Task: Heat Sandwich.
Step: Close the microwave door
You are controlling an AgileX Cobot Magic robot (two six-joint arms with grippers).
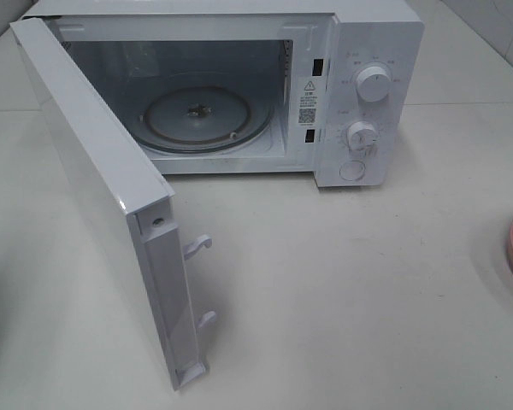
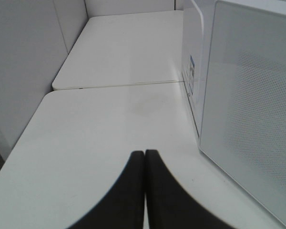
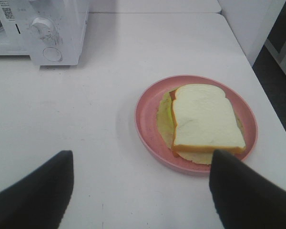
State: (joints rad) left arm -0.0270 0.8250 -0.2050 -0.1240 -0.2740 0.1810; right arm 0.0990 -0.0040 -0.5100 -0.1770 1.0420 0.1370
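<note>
So I've got the sandwich (image 3: pixel 207 119) sitting on its pink plate (image 3: pixel 145 114) at the table's right edge, just past my right gripper (image 3: pixel 140 191), whose jaws are spread wide and empty. Left gripper (image 2: pixel 145 157) is pressed together beside the microwave (image 2: pixel 248 109).

Smooth white tabletop (image 1: pixel 342 282) fills scene, matte, faintly scuffed. Seam (image 2: pixel 119 86) in left wrist view splits it into two rounded-corner slabs butted together. Pale grey-white wall panels (image 2: pixel 24 71) rise along slabs' far side. Dark floor strip (image 3: pixel 276 86) shows beyond table edge in right wrist view, white frame legs (image 3: pixel 281 50) standing there. Light soft, even, shadows weak.
</note>
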